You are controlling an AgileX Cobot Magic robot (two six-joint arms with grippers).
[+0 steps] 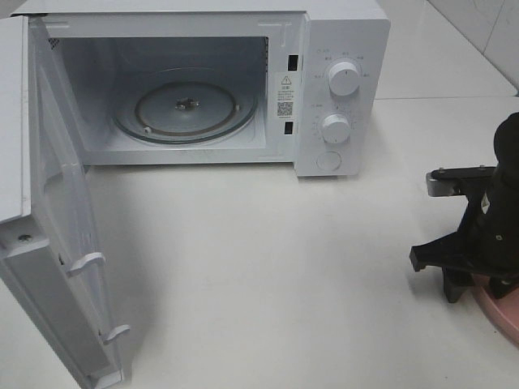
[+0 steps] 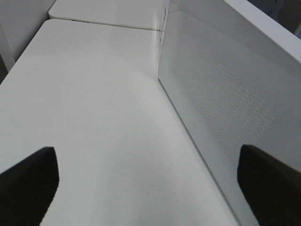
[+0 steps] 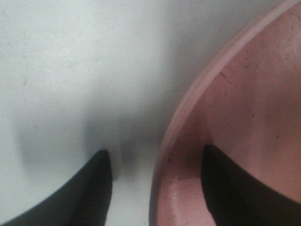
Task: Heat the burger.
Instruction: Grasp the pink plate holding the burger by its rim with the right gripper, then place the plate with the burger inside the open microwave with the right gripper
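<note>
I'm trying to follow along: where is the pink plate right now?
In the high view the pink plate sits at lower right, beneath the right gripper, whose fingers straddle its rim.

Clear glass turntable (image 1: 162, 109), glossy white microwave (image 1: 369, 49), matt pink plate (image 3: 254, 94)

- We've got our left gripper (image 2: 148, 157) with its jaws spread wide.
- Our right gripper (image 3: 156, 153) points straight down, sitting low, jaws partway apart.

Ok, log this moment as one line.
microwave door: open; turntable: bare; left gripper: open, by door; right gripper: astride pink plate rim; burger: unseen
</note>
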